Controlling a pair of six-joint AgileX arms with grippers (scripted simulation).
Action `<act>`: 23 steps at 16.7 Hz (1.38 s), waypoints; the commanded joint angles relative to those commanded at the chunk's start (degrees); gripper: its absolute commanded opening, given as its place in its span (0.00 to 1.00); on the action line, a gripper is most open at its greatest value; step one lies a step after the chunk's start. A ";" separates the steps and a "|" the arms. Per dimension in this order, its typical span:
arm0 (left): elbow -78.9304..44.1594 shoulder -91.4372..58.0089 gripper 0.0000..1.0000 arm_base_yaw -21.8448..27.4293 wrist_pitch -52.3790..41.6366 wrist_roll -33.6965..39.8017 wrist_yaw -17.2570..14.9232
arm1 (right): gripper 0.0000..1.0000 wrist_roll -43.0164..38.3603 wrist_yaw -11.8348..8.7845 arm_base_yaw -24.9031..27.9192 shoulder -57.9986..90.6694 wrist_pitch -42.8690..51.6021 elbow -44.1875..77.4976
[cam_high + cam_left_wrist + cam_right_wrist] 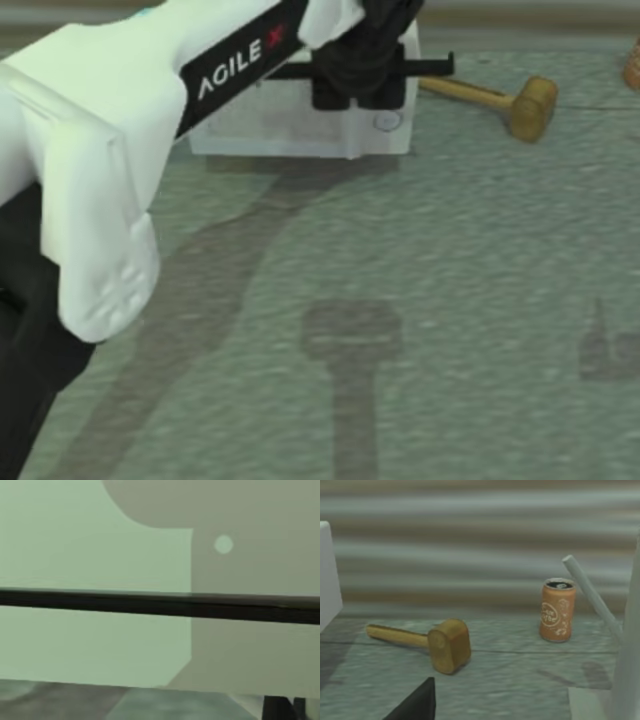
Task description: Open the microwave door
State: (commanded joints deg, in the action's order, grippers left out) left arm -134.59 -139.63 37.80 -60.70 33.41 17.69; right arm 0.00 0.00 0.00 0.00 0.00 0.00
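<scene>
The white microwave [300,125] sits at the table's far edge, left of a wooden mallet [505,102]. The left gripper [358,85] presses against its front; whether its jaws grip anything I cannot tell. To open the microwave door [275,128] well, swing along the hinge arc.

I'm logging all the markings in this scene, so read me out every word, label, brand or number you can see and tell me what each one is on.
"AGILE" followed by a red X mark: on the black strip of the left arm, top view.
Orange can: pale printing on its side, too blurred to read.
Microwave: a small round mark near its right end, not readable.
Wooden mallet: no text.
</scene>
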 joint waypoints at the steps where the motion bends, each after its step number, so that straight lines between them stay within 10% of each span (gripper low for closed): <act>1: 2.35 1.17 0.00 0.07 1.10 0.31 0.16 | 1.00 0.00 0.00 0.00 0.00 0.00 0.00; 23: 7.22 3.93 0.00 0.32 3.71 1.07 0.49 | 1.00 0.00 0.00 0.00 0.00 0.00 0.00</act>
State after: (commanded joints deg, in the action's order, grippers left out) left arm -127.37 -135.70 38.11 -56.99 34.48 18.18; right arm 0.00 0.00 0.00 0.00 0.00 0.00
